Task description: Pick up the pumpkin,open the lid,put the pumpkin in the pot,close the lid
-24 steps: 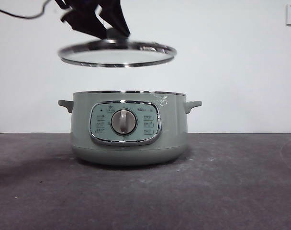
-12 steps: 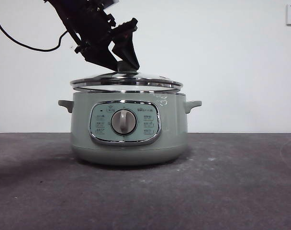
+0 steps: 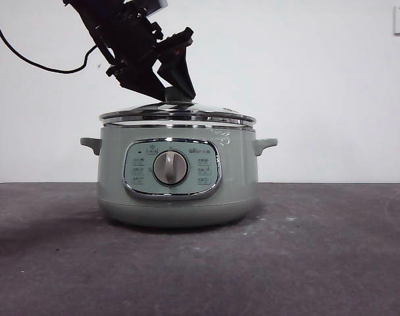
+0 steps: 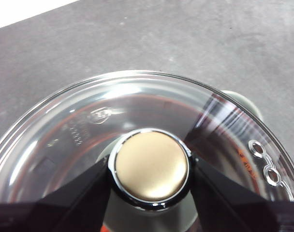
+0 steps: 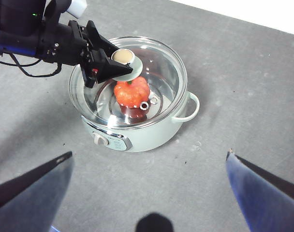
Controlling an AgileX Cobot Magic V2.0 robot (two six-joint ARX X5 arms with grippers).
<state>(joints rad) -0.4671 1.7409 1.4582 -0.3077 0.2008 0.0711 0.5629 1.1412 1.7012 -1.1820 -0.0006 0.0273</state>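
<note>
The left hand comes down from the upper left, its two black jaws clamped on either side of the knob of the lid. The lid is just above the rim of the pot, which stands on the dark grey counter. Through the glass the pumpkin shows inside the pot. The right hand hangs high above the counter, well apart from the pot, jaws spread wide.
</note>
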